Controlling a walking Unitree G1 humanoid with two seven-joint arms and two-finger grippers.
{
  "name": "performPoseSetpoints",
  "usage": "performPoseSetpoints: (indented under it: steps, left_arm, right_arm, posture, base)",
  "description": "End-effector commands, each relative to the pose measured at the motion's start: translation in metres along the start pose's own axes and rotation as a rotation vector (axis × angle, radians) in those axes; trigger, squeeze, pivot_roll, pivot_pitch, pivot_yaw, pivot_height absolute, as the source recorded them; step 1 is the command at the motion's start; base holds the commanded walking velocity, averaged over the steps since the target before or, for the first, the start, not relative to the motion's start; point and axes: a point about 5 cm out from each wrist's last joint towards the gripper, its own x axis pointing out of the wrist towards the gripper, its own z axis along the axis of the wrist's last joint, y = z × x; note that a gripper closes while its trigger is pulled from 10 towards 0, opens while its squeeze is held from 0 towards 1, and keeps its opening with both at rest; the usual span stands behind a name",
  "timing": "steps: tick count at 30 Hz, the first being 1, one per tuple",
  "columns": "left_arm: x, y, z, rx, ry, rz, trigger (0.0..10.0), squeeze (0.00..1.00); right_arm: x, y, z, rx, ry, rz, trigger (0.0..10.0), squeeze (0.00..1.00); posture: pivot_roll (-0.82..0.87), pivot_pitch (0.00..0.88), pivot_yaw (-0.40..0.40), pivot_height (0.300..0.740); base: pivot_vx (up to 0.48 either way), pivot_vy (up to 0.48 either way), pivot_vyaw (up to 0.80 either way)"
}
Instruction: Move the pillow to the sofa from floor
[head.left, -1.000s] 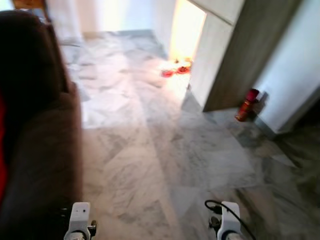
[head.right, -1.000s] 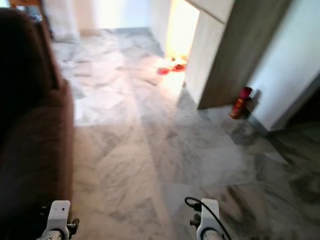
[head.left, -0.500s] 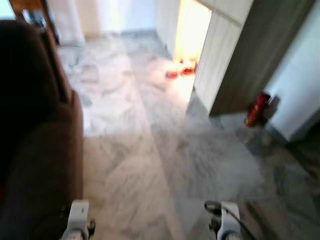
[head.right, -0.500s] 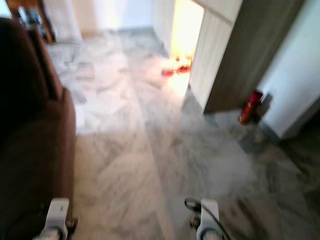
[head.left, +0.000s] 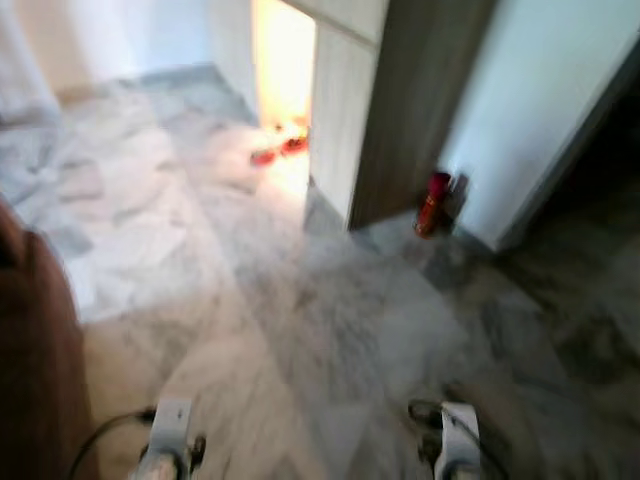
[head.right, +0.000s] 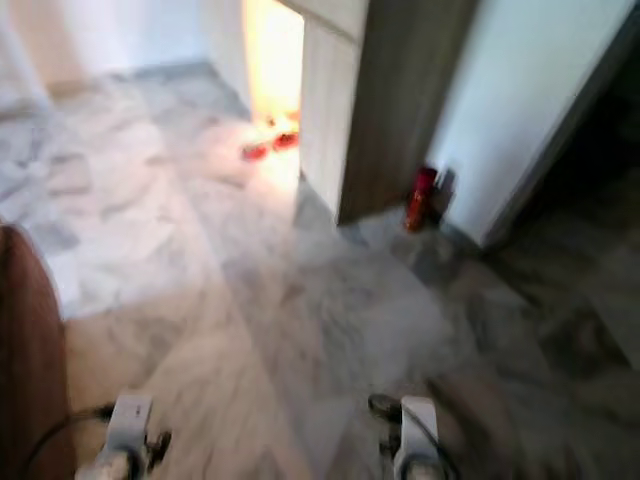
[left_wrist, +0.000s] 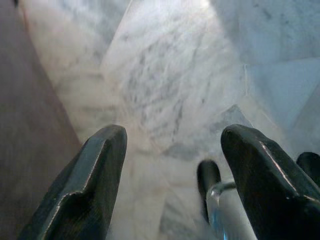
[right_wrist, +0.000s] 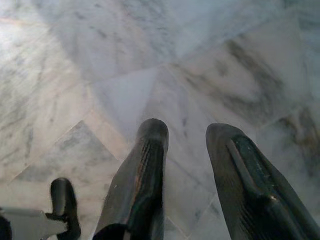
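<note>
The brown sofa is a dark strip at the left edge of the blurred eye views, with pale marble floor beside it. Both silver arms hang low at the bottom edge, the left arm close to the sofa and the right arm over bare floor. In the left wrist view my left gripper is open, with marble between its fingers and the sofa's side along one edge. My right gripper is open too, its fingers a smaller gap apart above floor tiles.
A wood-faced partition stands ahead, with a brightly lit doorway and small red things on the floor at its foot. A red fire extinguisher leans by the white wall. A dark opening lies at the far right.
The whole view has swung to the right: the sofa has slid to the left edge, the partition and extinguisher sit more central. Both arms hang as before.
</note>
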Motion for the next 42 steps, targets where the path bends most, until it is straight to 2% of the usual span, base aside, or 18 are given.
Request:
performPoseSetpoints:
  steps: [1,11,19,42]
  left_arm:
    - [-0.001,-0.004,-0.008,-0.001,0.032,-0.006,10.0,0.0]
    - [-0.001,-0.008,-0.008,-0.037,0.024,-0.017,10.0,0.0]
    - [-0.002,-0.015,-0.009,-0.033,0.026,-0.03,10.0,0.0]
    - [-0.001,-0.017,-0.006,-0.038,0.021,-0.037,10.0,0.0]
  right_arm:
    - [-0.001,-0.007,-0.002,-0.002,0.012,-0.019,10.0,0.0]
    - [-0.001,-0.009,0.0,0.009,-0.009,-0.037,10.0,0.0]
    - [0.0,-0.01,0.001,-0.011,-0.002,-0.035,10.0,0.0]
    - [0.0,-0.013,0.002,-0.02,-0.004,-0.039,10.0,0.0]
  posture:
    - [0.04,0.0,-0.046,0.74]
    - [0.04,0.0,-0.059,0.74]
    - [0.04,0.0,-0.067,0.74]
    - [0.04,0.0,-0.073,0.74]
  base:
    - [0.0,0.0,-0.63]
    - [0.0,0.0,-0.06]
    - [0.0,0.0,0.0]
    - [0.0,0.0,0.0]
